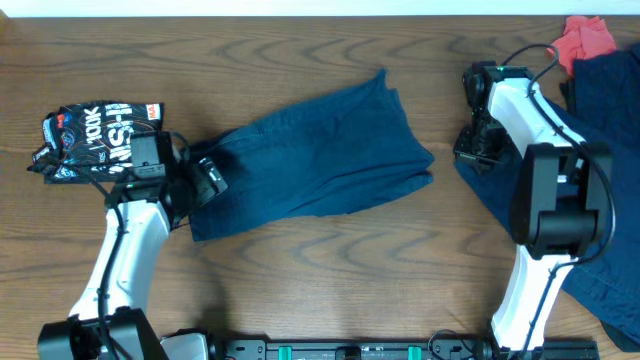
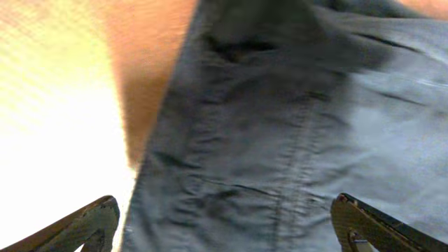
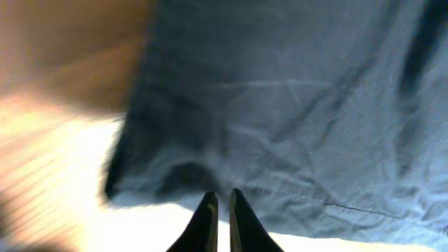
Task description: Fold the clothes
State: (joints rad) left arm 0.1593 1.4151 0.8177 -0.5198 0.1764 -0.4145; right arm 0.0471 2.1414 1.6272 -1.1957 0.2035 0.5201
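Left gripper (image 2: 224, 213) spreads wide over the centre garment (image 1: 320, 160); right gripper (image 3: 220, 201), pressed together, hovers over the right-edge garment (image 1: 608, 85).

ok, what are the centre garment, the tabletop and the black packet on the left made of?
Centre garment: woven navy cloth, matte, possibly cotton; soft wrinkles and stitched seams show at the left wrist. Tabletop: brown wood grain, slight sheen; laminate or solid, cannot tell. Black packet: likely plastic film, glossy, crumpled, white printed lettering.
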